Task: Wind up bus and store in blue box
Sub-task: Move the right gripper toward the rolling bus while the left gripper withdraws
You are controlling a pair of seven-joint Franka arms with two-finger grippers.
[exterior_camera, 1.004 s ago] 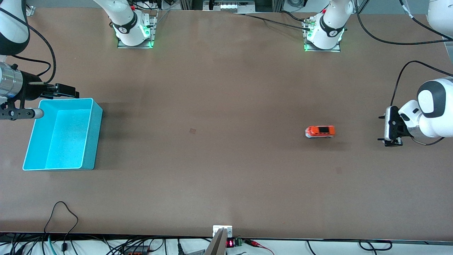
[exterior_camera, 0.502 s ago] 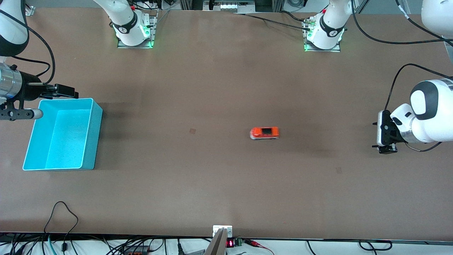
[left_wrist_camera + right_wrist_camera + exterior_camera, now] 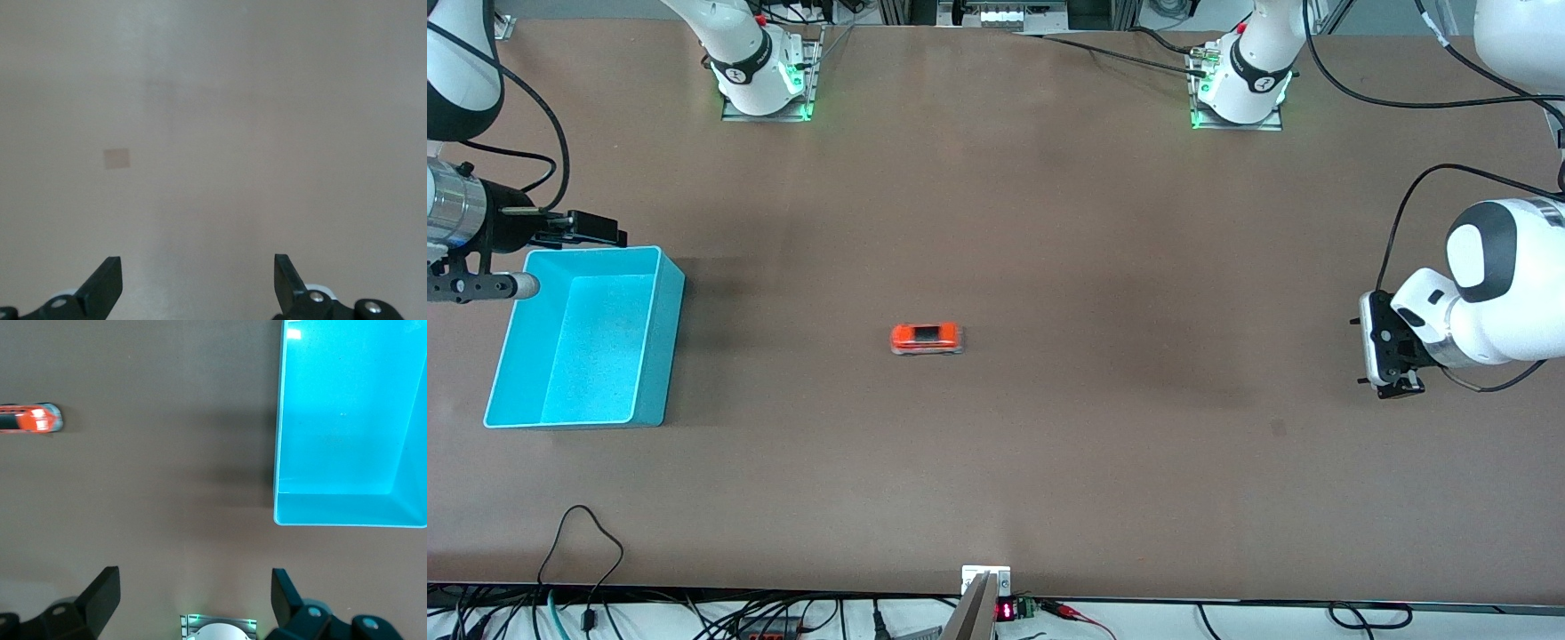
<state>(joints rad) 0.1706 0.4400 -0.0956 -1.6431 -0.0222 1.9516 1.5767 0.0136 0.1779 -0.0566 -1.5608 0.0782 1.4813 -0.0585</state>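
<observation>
Bus loose on the table, not yet stored

The bus point(image 3: 927, 339) sat mid-table, well apart from the empty blue box point(image 3: 660, 342) at the right arm's end; next, I judged, a pickup and carry to it. Right gripper point(image 3: 596, 228) by the box rim and left gripper point(image 3: 1387, 347) over bare table both gaped, holding nothing, with clear room around the bus

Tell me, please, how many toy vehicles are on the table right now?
1: the bus sits on the open table near the middle, between the blue box and the left arm's end. None seems hidden.
</observation>
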